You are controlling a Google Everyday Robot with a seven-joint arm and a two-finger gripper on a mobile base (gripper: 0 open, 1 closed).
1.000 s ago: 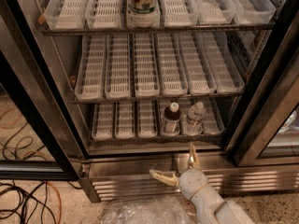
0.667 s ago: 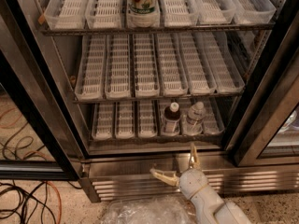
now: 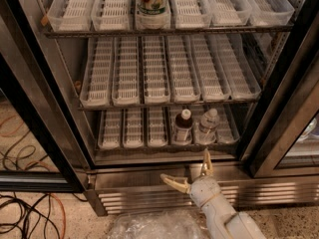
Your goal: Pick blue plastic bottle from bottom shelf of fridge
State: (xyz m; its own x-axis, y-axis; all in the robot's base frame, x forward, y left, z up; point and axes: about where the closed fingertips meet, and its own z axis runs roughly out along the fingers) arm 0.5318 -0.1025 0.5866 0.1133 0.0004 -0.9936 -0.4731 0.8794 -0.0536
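The fridge [image 3: 60,113] stands open, with three racks of white slotted trays. On the bottom shelf [image 3: 132,131] the blue plastic bottle [image 3: 183,127], dark-bodied with a white cap and pale label, stands upright at the front of its lane. A clear bottle [image 3: 207,127] stands just to its right. My gripper [image 3: 190,171] is open, low in front of the fridge's base, below and just outside the bottom shelf, with one fingertip pointing up under the two bottles and the other spread out to the left. It holds nothing.
A round container [image 3: 152,1] stands on the top rack. The black door frame [image 3: 284,103] closes in on the right. The base grille [image 3: 149,195] runs under the shelf. Cables [image 3: 25,218] lie on the floor at left. Crinkled clear plastic [image 3: 149,225] lies at the bottom edge.
The gripper has edged very slightly up and right toward the bottom shelf. The bottles have not moved.
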